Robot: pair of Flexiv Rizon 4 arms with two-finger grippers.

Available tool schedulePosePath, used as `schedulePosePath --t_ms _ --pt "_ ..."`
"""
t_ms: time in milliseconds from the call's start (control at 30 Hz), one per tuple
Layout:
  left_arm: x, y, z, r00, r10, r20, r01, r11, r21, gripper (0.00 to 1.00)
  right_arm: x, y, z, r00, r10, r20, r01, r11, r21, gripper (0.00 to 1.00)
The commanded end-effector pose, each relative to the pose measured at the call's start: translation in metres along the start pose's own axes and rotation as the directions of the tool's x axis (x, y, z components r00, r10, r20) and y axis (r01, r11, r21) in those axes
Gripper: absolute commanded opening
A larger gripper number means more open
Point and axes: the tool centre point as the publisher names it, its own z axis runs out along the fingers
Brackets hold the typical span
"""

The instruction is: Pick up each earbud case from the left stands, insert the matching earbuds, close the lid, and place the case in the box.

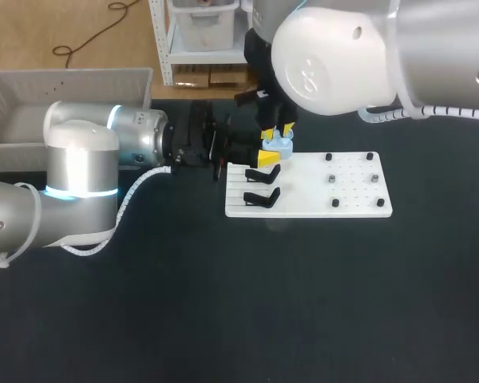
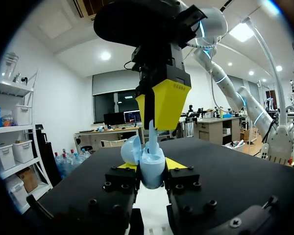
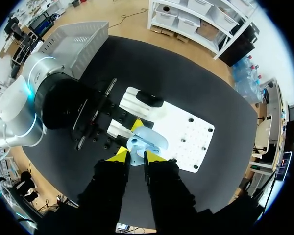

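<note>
A light blue earbud case (image 2: pixel 152 171) with its lid (image 2: pixel 131 149) open is held upright above the white board's (image 1: pixel 355 199) back left corner. My left gripper (image 2: pixel 153 166) is shut on it from both sides. My right gripper (image 1: pixel 275 134) hangs straight over the case, shut on a light blue earbud (image 2: pixel 152 131) whose lower end is at the case's open top. From the right wrist, the right gripper (image 3: pixel 135 155) is just above the case (image 3: pixel 148 139). Two black stands (image 1: pixel 263 175) (image 1: pixel 262 197) on the board's left part are bare.
Several small dark pegs (image 1: pixel 333 179) stand on the board's right half. A grey box (image 1: pixel 72 76) sits at the table's back left, beyond my left arm. Dark tabletop spreads in front of the board.
</note>
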Motion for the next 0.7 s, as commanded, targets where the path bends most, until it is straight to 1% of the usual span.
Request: schedulePosePath --t_ms 33,333,700 --pt "-0.0001 -0.0005 -0.0001 1.0 0.0 -0.002 0.0 1.0 -0.002 0.0 0.0012 0.0006 0.0023 1.0 0.006 0.005 -0.006 1.0 0.006 0.0" --pt "-0.0001 -0.0005 -0.0001 1.0 0.0 -0.002 0.0 1.0 -0.002 0.0 0.0023 0.0 0.0042 1.0 0.017 0.006 -0.017 1.0 0.016 0.0" --pt "-0.0001 -0.0005 -0.0001 1.0 0.0 -0.002 0.0 1.0 -0.002 0.0 0.0001 0.0032 0.0056 1.0 0.012 0.015 -0.013 1.0 0.01 0.0"
